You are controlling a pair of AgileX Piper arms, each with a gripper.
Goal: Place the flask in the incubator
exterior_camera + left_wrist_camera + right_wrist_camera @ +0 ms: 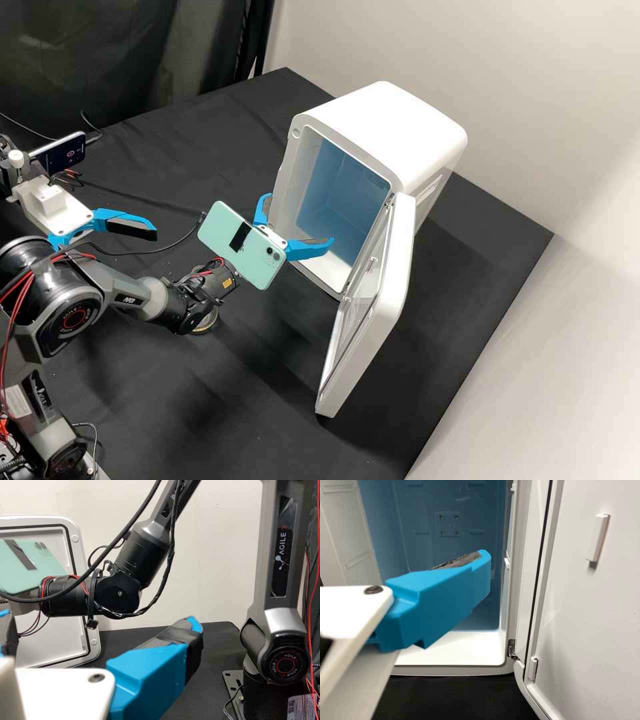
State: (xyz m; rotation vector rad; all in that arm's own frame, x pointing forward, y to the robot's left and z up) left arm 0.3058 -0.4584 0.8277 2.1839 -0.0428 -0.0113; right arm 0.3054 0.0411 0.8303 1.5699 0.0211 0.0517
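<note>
Two blue fingers spread wide at the incubator's mouth, holding nothing.
Your right gripper hangs just in front of the opening of the incubator. The incubator stands near the far right edge of the bench, its door swung out toward the near edge and its blue chamber facing the arms. Your left gripper sits well back by the bench's left edge; it is spread open. You cannot tell where the flask lies, so neither its direction nor its long axis can be judged. The right arm is by far the nearer to the incubator.
</note>
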